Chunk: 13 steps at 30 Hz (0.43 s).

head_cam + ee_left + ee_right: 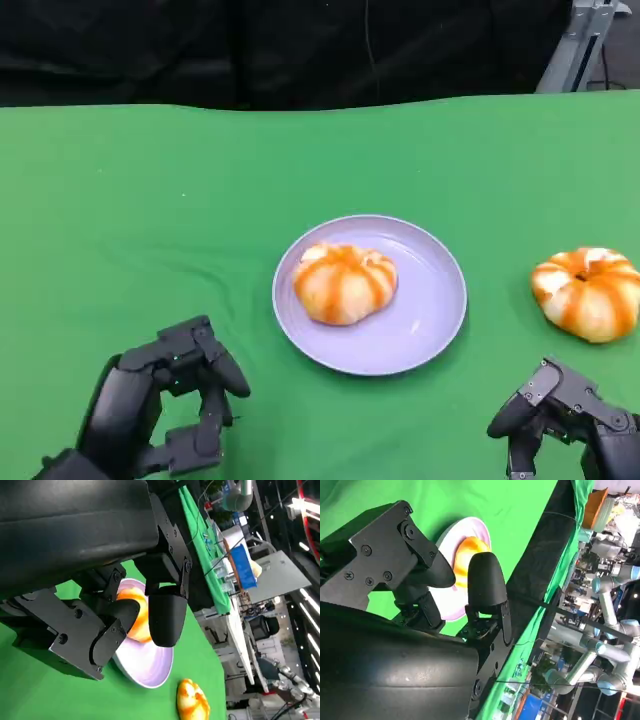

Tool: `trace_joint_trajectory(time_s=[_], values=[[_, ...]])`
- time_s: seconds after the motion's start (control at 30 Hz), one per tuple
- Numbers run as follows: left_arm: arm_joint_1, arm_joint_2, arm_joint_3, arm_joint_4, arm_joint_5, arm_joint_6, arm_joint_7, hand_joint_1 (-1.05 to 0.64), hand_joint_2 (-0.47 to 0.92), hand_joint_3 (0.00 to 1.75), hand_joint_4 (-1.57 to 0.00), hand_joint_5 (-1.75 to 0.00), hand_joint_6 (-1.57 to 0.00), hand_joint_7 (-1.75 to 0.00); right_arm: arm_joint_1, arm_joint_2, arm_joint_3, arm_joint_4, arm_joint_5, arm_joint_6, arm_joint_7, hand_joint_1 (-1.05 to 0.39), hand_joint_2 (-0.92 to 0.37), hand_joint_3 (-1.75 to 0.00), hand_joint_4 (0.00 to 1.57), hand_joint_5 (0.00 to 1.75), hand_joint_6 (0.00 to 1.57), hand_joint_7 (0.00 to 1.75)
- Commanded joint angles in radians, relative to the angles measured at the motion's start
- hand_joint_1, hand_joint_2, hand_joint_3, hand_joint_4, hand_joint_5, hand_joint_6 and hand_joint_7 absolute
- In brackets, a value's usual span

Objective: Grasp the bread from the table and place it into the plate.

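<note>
A lavender plate lies mid-table with one orange-striped round bread on its left half. A second, similar bread sits on the green cloth to the plate's right. My left hand hovers near the front edge, left of the plate, fingers nearly closed and holding nothing. My right hand is at the front right, just nearer than the loose bread, also empty with fingers nearly closed. The left wrist view shows the plate, the bread on it and the loose bread beyond my fingers. The right wrist view shows the plate and its bread.
Green cloth covers the table, with a black backdrop behind its far edge. A metal stand rises at the far right corner. Open cloth lies between both hands and around the plate.
</note>
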<state>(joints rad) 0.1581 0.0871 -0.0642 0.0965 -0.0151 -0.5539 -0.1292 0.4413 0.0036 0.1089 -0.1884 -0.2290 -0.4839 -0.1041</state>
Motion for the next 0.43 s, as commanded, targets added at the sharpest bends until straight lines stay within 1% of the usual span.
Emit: trace_joint_trajectory(time_s=[0.03,0.1,0.23,0.43], values=[[0.0,0.003,0.021,0.022,-0.029,-0.019,-0.016,-0.04,0.37,1.42,-0.84,-1.75,-0.77,-1.55,0.011,-0.006,-0.007,-0.023,0.009,0.006,0.002,0.05,-0.41,-1.4,0.79,1.75,0.69,1.51],[0.0,-0.002,0.023,0.017,-0.044,-0.002,-0.025,-0.03,0.38,1.41,-0.83,-1.75,-0.77,-1.53,0.012,-0.006,-0.007,-0.024,0.01,0.006,0.003,0.05,-0.41,-1.4,0.79,1.75,0.69,1.5],[-0.005,-0.003,0.023,0.035,-0.037,-0.027,-0.031,-0.05,0.37,1.39,-0.81,-1.75,-0.77,-1.51,0.007,-0.011,-0.012,-0.014,0.006,-0.007,0.001,0.04,-0.42,-1.37,0.79,1.75,0.69,1.5],[-0.006,-0.007,0.022,0.044,-0.032,-0.047,-0.038,-0.06,0.35,1.41,-0.83,-1.75,-0.79,-1.54,0.007,-0.012,-0.015,-0.01,0.005,-0.011,0.002,0.05,-0.42,-1.37,0.79,1.75,0.69,1.5]])
